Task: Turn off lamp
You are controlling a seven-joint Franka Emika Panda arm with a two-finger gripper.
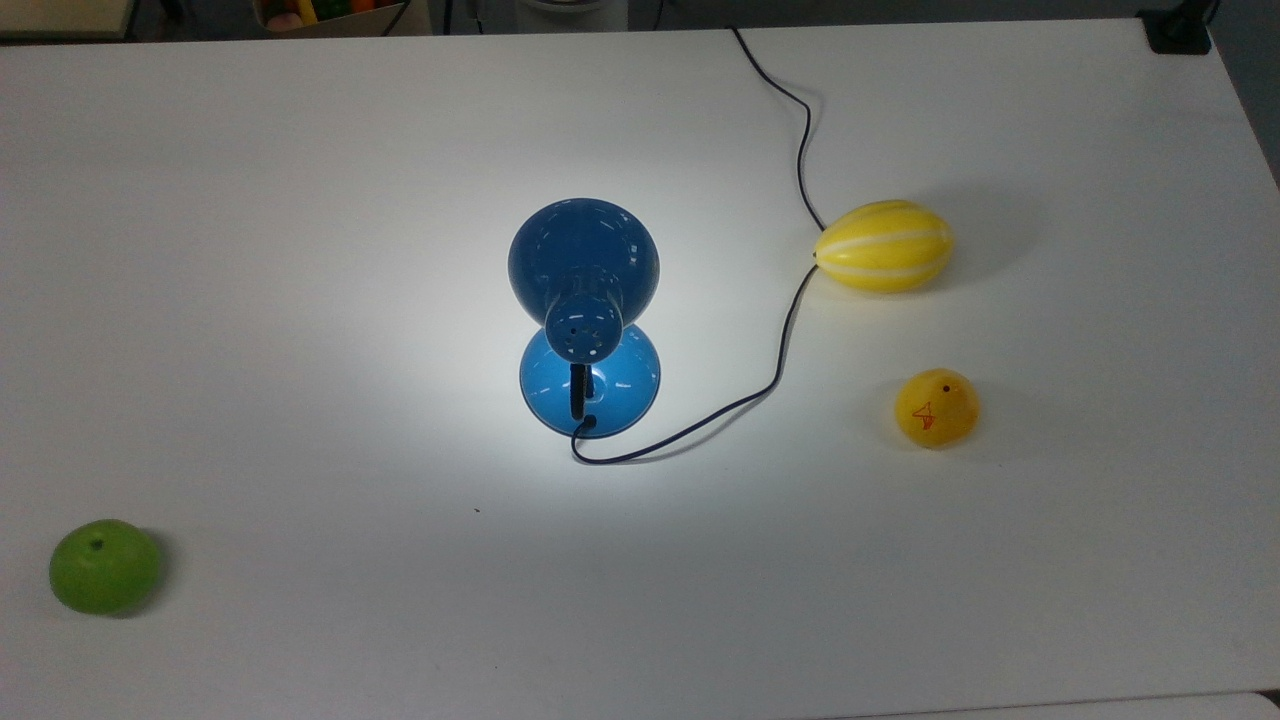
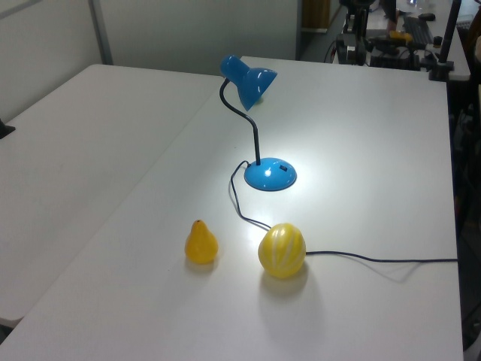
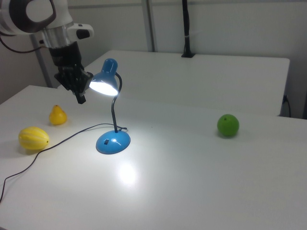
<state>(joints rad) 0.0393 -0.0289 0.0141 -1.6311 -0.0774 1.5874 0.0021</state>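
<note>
White counter (image 1: 300, 200), matte, lit by a bright pool near its middle (image 3: 127, 172). Second white counter (image 2: 68, 143) set alongside in the left view, pale wall panels (image 2: 195, 34) behind. Black post (image 3: 185, 28) upright at the far edge in the right view. Cluttered equipment (image 2: 391, 41) beyond.

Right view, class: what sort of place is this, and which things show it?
Probably a robotics lab: a robot arm's gripper hangs over a bare white table, beside a lit glossy blue desk lamp, with plastic-looking toy fruit such as the green apple.
</note>
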